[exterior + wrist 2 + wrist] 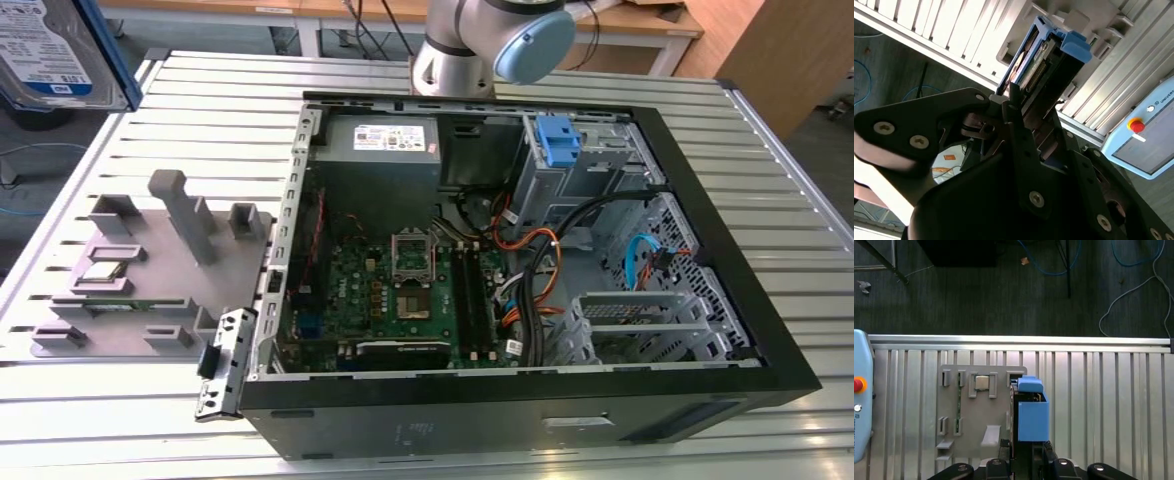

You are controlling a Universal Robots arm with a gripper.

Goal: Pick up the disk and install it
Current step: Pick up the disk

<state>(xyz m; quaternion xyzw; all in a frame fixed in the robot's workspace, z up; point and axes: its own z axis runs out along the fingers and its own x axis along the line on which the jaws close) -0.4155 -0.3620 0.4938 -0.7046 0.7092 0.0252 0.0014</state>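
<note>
Step in hand: carrying. The pick-up looks done and the install is not yet begun.

- Gripper (1026, 459): clamped narrow on the disk (1031, 416), one finger on each flat face. In the second wrist view the disk stands edge-on out of the jaws, with the blue side rail (1074, 45) at its far end.
- Disk position: in the air, touching nothing but the fingers. In the first wrist view it hangs over the edge of the grey parts holder (974, 412) on the slatted metal table (1104, 405). In the exterior view it sits in the top corner on the exterior view's left, label face toward the camera, well apart from the computer case (534, 415).
- Case: lies open on its side. The drive cage (607, 150) is in the far corner on the exterior view's right, with a bare blue bracket (561, 140) seated there. A second metal cage (641, 320) lies nearer the front. I cannot tell which slot is meant for the disk.

Judgement on what the install calls for:
- A long carry across the table to the case.
- Turning the disk so its rails line up with the slot guides.
- Keeping clear of the orange and blue cables (534, 250) beside the cages.
- A firm grip, since a tilted disk would likely jam on entry.
</note>
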